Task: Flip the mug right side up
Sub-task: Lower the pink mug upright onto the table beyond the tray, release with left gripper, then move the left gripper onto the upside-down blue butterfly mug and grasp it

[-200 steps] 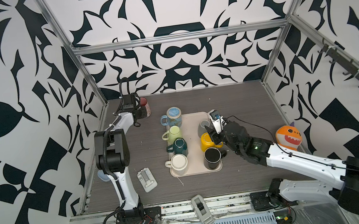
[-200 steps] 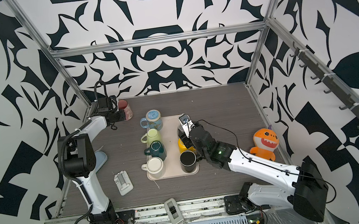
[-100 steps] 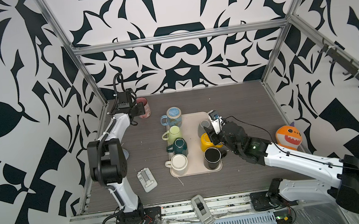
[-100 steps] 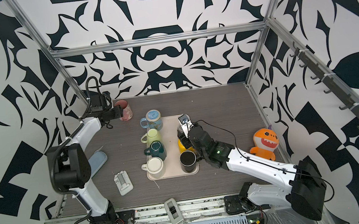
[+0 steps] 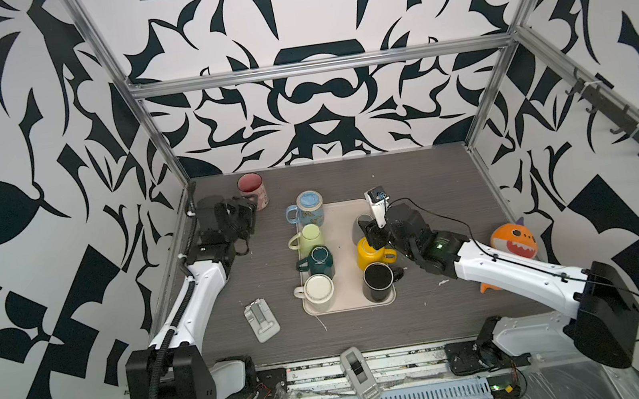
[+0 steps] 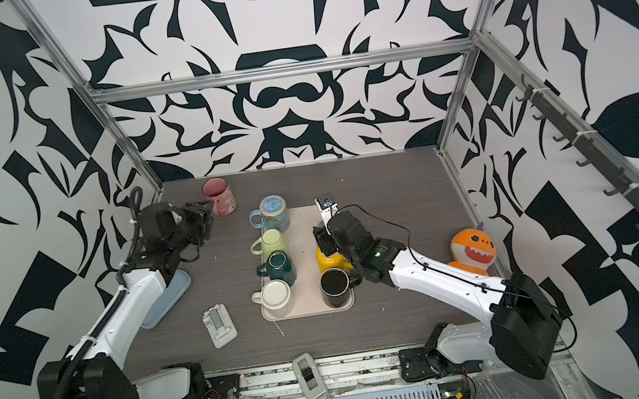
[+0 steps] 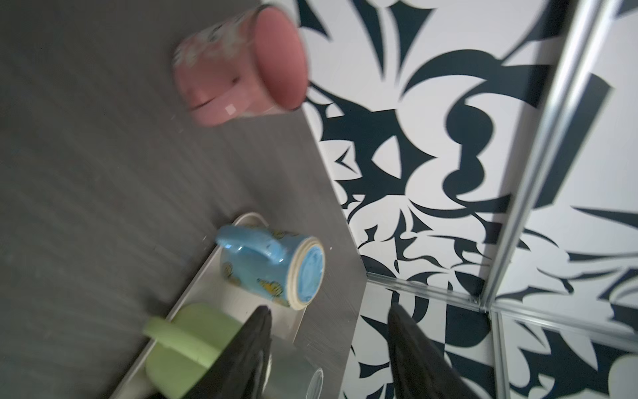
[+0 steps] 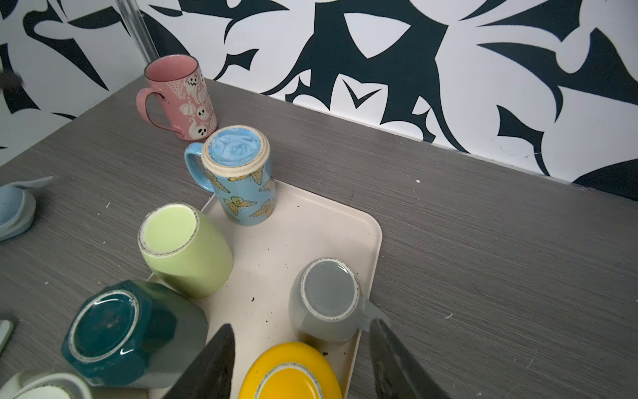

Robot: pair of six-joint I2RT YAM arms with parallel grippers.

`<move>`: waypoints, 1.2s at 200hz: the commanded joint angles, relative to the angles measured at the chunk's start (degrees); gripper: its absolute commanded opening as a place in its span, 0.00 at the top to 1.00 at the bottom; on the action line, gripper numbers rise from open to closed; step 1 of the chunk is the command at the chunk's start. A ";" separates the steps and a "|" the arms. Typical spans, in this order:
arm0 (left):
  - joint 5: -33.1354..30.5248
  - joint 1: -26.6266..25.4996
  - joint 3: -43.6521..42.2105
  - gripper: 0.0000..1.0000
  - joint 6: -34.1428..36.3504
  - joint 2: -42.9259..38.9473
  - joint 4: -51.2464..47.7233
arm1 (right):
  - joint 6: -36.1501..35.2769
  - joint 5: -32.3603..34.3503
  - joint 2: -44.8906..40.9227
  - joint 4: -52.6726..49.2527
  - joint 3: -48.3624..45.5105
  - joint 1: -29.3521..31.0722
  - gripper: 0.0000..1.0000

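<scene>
The pink mug (image 5: 253, 190) is seen upright just beyond the empty, parted left pincer (image 5: 247, 215); the right pincer (image 5: 373, 232) is held wide above the inverted yellow mug (image 5: 371, 253).

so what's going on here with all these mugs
Two robot arms are working over a tray of mugs, most of them upside down. The pink mug stands right side up on the table, off the tray near its far left corner. The left gripper sits just beside it, open and holding nothing. The right gripper hangs open over the upturned yellow mug and grey mug on the tray.
</scene>
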 commanded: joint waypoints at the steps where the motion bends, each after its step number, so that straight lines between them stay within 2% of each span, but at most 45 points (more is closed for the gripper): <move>1: -6.64 -3.20 -0.25 0.44 -17.85 -2.74 4.56 | 2.33 -1.26 -1.65 -0.07 2.18 -0.89 0.37; 32: -4.29 -3.73 0.39 0.44 -26.03 3.91 5.49 | 2.76 -1.47 -2.11 -0.58 1.48 -1.85 0.37; 73: -3.79 -4.92 -0.29 0.44 -34.13 12.72 13.11 | 2.98 -1.40 -3.69 -1.39 0.46 -2.87 0.37; 116: -4.13 -6.28 3.00 0.46 -34.84 19.34 14.75 | 3.03 -1.41 -5.20 -2.14 -0.03 -4.39 0.37; 182: -4.06 -7.37 3.67 0.46 -36.29 23.41 16.00 | 3.71 -2.28 -5.23 -2.43 -0.73 -5.90 0.37; 240: -1.86 -8.82 4.09 0.46 -39.57 28.95 22.85 | 3.76 -2.63 -5.03 -2.51 -0.69 -6.66 0.37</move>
